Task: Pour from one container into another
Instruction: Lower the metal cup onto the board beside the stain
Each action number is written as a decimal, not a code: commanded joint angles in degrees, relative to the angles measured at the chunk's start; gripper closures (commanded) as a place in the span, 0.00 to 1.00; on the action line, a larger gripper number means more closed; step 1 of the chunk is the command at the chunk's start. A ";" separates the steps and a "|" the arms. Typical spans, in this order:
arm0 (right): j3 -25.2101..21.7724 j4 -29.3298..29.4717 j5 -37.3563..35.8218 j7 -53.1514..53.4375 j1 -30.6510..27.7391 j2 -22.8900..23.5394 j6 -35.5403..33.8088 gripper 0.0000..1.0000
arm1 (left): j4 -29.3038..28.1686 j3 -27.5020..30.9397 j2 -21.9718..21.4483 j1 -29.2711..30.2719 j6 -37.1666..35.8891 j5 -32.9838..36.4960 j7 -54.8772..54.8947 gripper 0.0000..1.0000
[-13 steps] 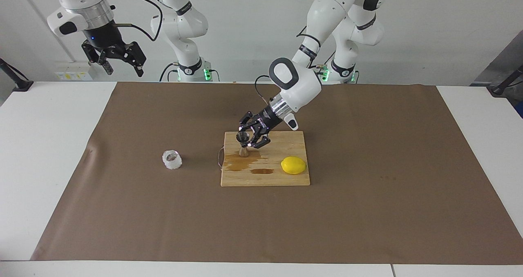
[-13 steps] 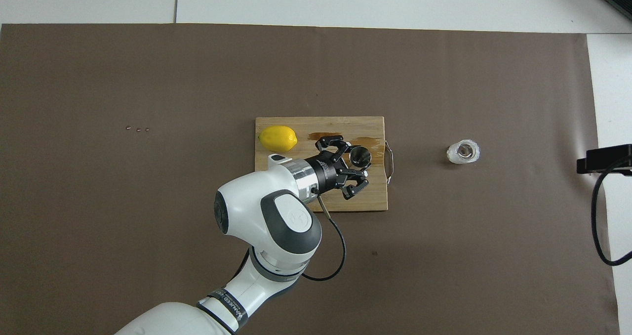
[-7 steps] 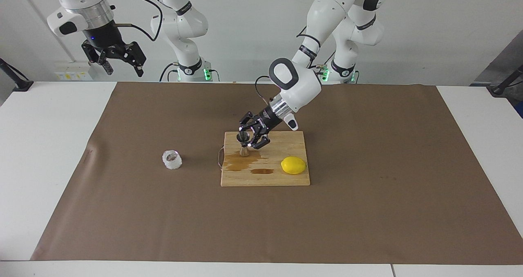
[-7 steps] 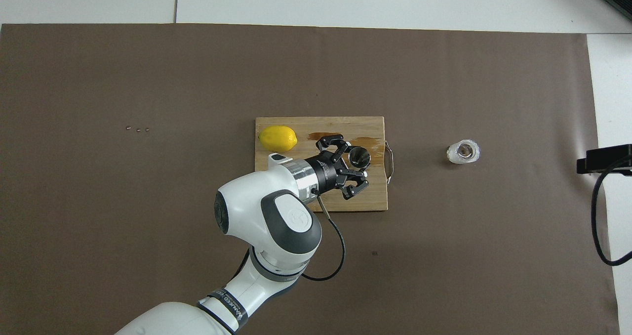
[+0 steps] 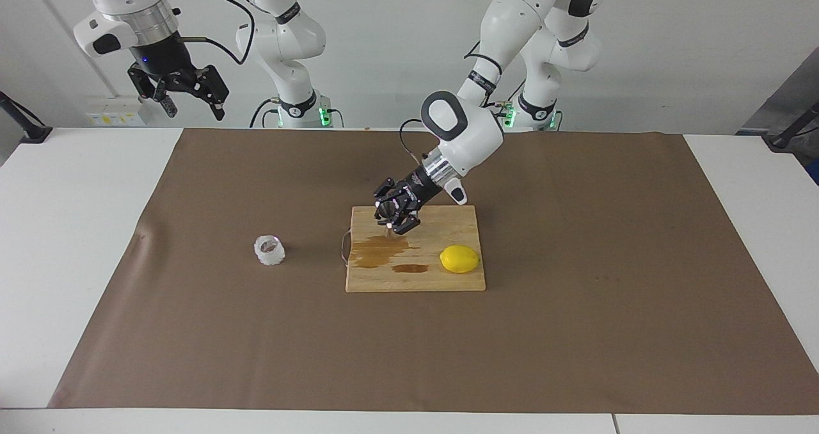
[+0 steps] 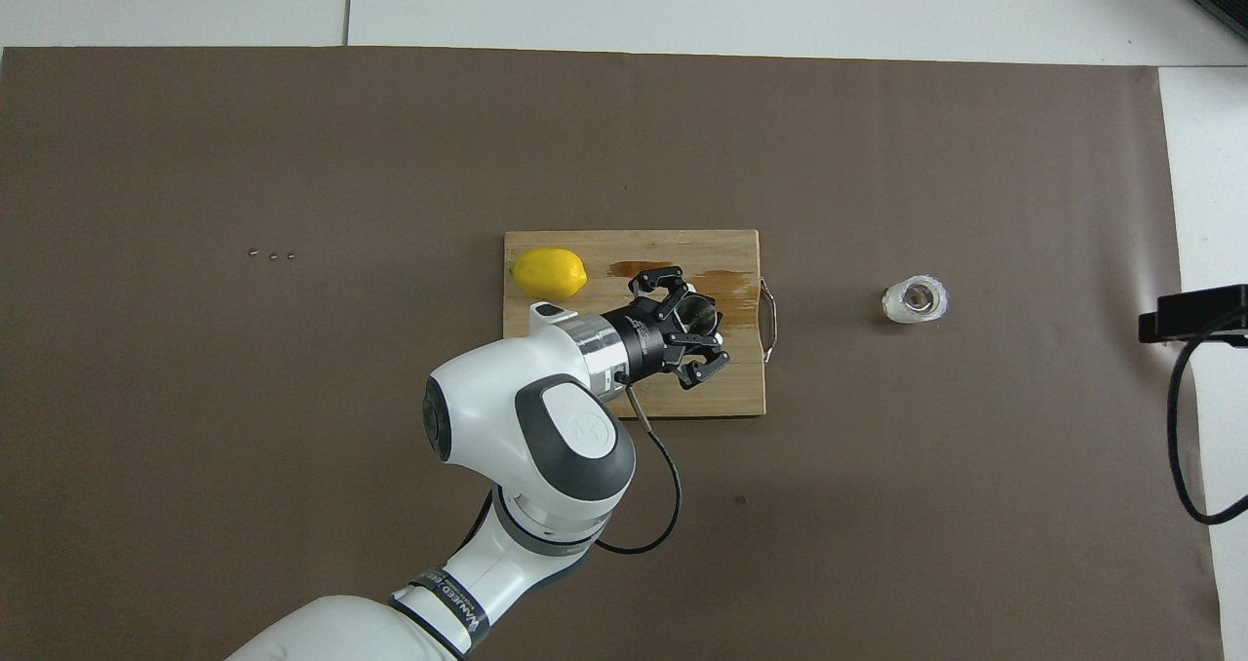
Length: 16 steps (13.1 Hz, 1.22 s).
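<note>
- The left claw (image 5: pixel 389 221) is down over the wooden cutting board (image 5: pixel 448 280), at the board's end toward the right arm, its arm reaching in from the robots' side at a slant.
- Its fingers are pressed together on the steel jigger (image 5: pixel 388 229), which is mostly hidden inside the claw; only a bit of its lower cone shows beneath the fingertips in the facing view.
- In the overhead view the jigger's (image 6: pixel 698 308) open mouth shows between the claw's black links (image 6: pixel 694 328), so it stands roughly upright.
- Whether the jigger's foot rests on the board or is just off it cannot be told.
- Two dark wet stains (image 5: pixel 379 253) spread over the board, just farther from the robots than the jigger.
- A yellow lemon (image 5: pixel 459 258) lies on the same board, toward the left arm's end and apart from the claw.
- The board has a thin wire handle (image 6: pixel 770 322) on its edge toward the right arm.
- The faceted glass cup (image 5: pixel 269 250) stands upright on the brown mat (image 5: pixel 576 331), off the board toward the right arm's end of the counter and well apart from the jigger.
- The right claw (image 5: pixel 187 98) hangs high in the air above the right arm's end of the mat, fingers spread and holding nothing; that arm waits.
- Three tiny specks (image 6: pixel 272 254) lie on the mat toward the left arm's end.
</note>
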 commanded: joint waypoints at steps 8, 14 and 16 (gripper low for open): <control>0.33 -1.05 -1.03 0.66 -0.24 -1.13 -0.38 0.00 | 1.99 -0.20 2.45 -0.06 1.22 0.46 0.82 0.81; 0.33 -1.05 -0.94 0.66 -0.24 -1.13 -0.47 0.00 | 2.08 -0.20 2.45 0.03 1.14 1.43 1.53 0.63; 0.33 -1.05 -0.94 0.66 -0.24 -1.13 -0.38 0.00 | 2.00 -0.20 2.45 0.03 1.14 1.52 1.70 0.63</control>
